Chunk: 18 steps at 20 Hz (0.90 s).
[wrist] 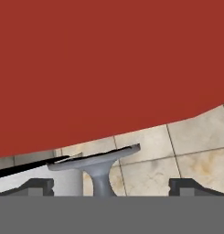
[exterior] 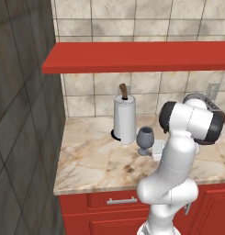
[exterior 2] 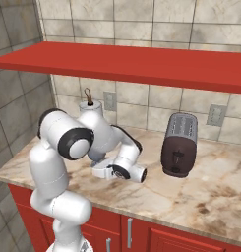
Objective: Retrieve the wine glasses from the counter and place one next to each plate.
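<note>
Left base view: dark glass (exterior: 145, 140) is standing upright on the counter (exterior: 95, 160), just right of the towel roll (exterior: 125, 118), under the shelf (exterior: 137, 56). Hand view: gripper (wrist: 112, 186) is sitting with jaws wide, the glass stem between the fingertips (wrist: 38, 185), nothing gripped. Toaster (exterior 2: 179, 144) is standing well right of the roll.

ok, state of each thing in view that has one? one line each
wine glass: upright on the counter, beside the paper-towel roll, not held
paper-towel roll: upright, near the wall
toaster: standing on the counter, slots visible
end effector: open, fingertips either side of the glass stem, no contact visible
drawer: closed
</note>
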Tool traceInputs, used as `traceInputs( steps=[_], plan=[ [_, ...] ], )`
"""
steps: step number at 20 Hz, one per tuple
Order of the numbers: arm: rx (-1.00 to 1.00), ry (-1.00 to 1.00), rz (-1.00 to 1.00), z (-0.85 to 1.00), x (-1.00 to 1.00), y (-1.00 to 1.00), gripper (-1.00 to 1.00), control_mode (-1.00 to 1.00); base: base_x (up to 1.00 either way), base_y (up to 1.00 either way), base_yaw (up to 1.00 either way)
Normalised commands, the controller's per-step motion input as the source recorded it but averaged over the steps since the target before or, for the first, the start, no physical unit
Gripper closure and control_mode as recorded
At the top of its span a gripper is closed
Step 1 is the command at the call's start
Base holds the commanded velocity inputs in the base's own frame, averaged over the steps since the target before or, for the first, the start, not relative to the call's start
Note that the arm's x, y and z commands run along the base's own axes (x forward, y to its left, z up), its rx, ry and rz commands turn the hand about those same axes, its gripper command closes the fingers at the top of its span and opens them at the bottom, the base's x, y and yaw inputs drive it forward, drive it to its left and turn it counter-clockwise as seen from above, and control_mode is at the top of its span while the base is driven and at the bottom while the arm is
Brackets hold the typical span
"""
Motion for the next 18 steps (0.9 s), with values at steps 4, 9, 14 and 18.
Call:
traceInputs(
  steps=[4, 9, 14, 18],
  plan=[
    [-0.02, 0.06, -0.08, -0.15, 0.22, 0.00, -1.00, -1.00, 0.00, 0.00, 0.00],
    [-0.01, 0.09, -0.08, -0.13, 0.26, 0.00, -1.00, -1.00, 0.00, 0.00, 0.00],
    [-0.01, 0.11, -0.08, -0.12, 0.26, 0.00, -1.00, -1.00, 0.00, 0.00, 0.00],
    [-0.03, 0.13, -0.08, -0.20, 0.24, 0.06, 1.00, -1.00, 0.00, 0.00, 0.00]
  ],
)
